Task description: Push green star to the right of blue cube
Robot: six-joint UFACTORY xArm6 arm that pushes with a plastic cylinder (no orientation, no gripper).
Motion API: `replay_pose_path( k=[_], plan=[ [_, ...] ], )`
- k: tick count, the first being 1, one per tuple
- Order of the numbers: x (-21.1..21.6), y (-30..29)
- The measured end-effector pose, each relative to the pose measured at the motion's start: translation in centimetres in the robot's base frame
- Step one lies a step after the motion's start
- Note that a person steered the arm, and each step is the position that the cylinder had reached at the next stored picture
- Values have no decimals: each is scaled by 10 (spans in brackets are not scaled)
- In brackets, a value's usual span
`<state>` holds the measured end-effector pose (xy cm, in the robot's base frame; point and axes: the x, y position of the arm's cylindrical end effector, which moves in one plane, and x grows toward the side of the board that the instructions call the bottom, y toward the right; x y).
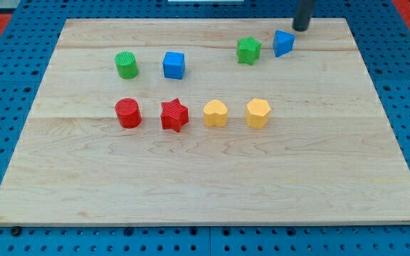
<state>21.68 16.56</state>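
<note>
While blue pegboard rims the wooden board, my tip carries no claw.

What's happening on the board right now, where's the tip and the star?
My tip sits at the view's top right, just above the blue triangular block and touching no block. The green star lies immediately left of that block, already to the right of the blue cube with a gap between. The green cylinder sits left of the cube.
</note>
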Motion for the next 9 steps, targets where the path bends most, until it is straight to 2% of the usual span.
replay_pose_path(
  k=[1, 2, 5, 6, 7, 9],
  plan=[
    [14, -71],
    [36, -96],
    [76, -83],
    [72, -39],
    [89, -17],
    [103, -68]
  ],
)
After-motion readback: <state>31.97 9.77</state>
